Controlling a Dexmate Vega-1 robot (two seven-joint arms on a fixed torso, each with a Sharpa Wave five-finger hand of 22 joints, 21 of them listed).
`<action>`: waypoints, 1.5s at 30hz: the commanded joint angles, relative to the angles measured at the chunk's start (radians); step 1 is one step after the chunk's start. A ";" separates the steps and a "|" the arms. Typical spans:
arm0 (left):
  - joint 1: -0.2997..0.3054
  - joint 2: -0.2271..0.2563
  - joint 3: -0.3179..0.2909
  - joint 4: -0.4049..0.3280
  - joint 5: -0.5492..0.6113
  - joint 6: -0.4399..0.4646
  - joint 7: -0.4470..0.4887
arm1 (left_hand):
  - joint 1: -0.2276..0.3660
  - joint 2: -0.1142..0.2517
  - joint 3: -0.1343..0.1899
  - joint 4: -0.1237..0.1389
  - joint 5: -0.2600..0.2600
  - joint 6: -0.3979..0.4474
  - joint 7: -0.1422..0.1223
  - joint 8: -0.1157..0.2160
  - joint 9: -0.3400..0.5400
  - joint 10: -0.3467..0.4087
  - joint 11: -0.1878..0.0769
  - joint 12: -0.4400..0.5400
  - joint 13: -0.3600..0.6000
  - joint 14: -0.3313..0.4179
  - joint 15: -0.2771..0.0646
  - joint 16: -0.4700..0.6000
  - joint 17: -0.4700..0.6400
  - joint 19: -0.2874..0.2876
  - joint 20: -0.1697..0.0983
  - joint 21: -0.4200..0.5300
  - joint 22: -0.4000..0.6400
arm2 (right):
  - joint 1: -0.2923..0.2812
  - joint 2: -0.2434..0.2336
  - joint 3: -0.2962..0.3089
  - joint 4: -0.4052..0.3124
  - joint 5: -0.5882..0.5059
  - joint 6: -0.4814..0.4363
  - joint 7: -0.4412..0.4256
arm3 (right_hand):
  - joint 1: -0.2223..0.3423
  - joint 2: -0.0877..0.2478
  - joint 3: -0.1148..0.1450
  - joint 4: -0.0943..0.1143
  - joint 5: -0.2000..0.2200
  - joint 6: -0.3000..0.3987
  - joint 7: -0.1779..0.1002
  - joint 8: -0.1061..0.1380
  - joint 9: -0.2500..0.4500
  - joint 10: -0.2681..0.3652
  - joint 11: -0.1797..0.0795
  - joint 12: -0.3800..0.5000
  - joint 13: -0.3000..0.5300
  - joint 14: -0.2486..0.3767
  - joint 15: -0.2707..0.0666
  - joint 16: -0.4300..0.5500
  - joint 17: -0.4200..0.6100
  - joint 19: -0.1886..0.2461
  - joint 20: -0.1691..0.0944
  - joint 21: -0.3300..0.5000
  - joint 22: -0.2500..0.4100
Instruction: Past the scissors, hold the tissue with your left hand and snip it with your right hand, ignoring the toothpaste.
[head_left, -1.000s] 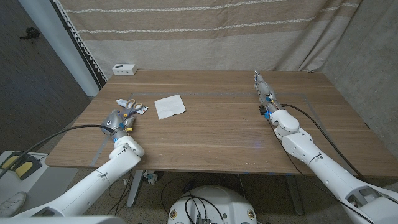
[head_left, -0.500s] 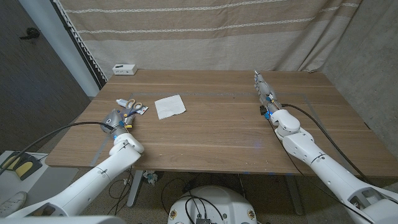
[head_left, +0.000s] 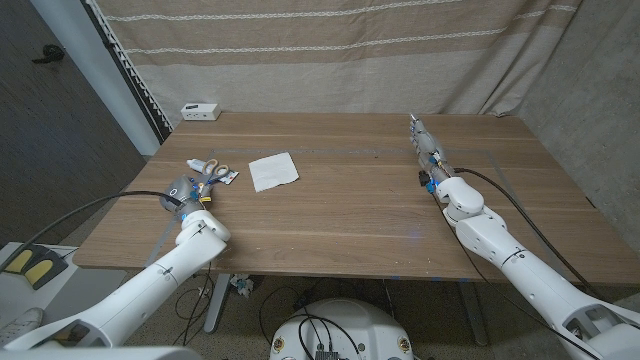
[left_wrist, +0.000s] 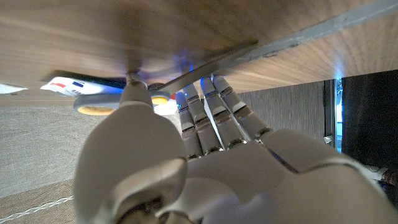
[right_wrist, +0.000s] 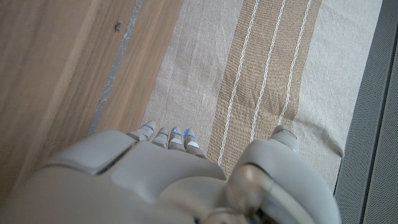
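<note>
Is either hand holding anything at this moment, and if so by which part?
The left hand has closed on the scissors, between thumb and fingers; the right hand reaches out over bare table, fingers straight.

The left hand (head_left: 186, 190) is held low with fingers (left_wrist: 205, 118) closed on the scissors; the right hand (head_left: 428, 152) is stretched forward, fingers straight.

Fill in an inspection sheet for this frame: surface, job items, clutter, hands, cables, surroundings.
Surface: wooden table, bare wood across the middle.
Job's things: tissue lying flat; scissors and toothpaste together near the left edge.
Clutter: small white box at the far left corner.
Hands: left hand at the scissors, fingers closed on them; right hand outstretched, empty.
Cables: black cable along the left arm, another along the right.
Surroundings: striped curtain behind.
</note>
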 joint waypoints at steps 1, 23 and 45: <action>-0.007 0.000 0.018 -0.002 -0.008 0.013 -0.015 | -0.006 0.022 0.009 0.004 -0.008 0.032 -0.006 0.008 -0.006 0.036 -0.011 0.020 0.011 0.073 -0.113 0.008 0.004 0.010 -0.052 0.009 0.001 | -0.020 -0.011 0.009 -0.018 0.006 -0.006 -0.008 | 0.010 0.005 -0.006 0.001 0.006 -0.005 -0.004 0.001 0.004 -0.004 -0.003 0.001 0.005 -0.040 -0.010 0.003 0.002 -0.004 0.003 0.000 0.003; 0.001 -0.031 -0.003 0.011 -0.007 -0.019 0.042 | -0.013 0.138 0.169 0.047 -0.004 0.193 -0.021 0.029 -0.008 0.166 -0.015 0.106 0.061 0.259 -0.127 0.011 0.021 0.065 -0.063 0.066 0.010 | -0.038 -0.016 0.020 -0.030 0.015 -0.008 -0.019 | 0.014 0.009 -0.008 0.000 0.007 -0.006 -0.007 0.001 0.004 -0.003 -0.005 0.001 0.005 -0.039 -0.011 0.003 0.002 -0.002 0.003 0.001 0.003; 0.104 -0.064 -0.140 -0.044 -0.052 -0.262 0.173 | -0.090 0.108 0.672 0.141 -0.023 0.106 -0.063 0.157 0.452 0.151 -0.059 0.334 0.534 0.447 -0.128 0.069 0.397 -0.081 -0.086 0.430 0.221 | -0.048 -0.019 0.019 -0.055 0.008 -0.014 -0.033 | 0.017 0.013 -0.009 -0.001 0.007 -0.005 -0.009 0.001 0.004 -0.002 -0.007 0.002 0.005 -0.038 -0.011 0.003 0.002 0.001 0.003 0.001 0.003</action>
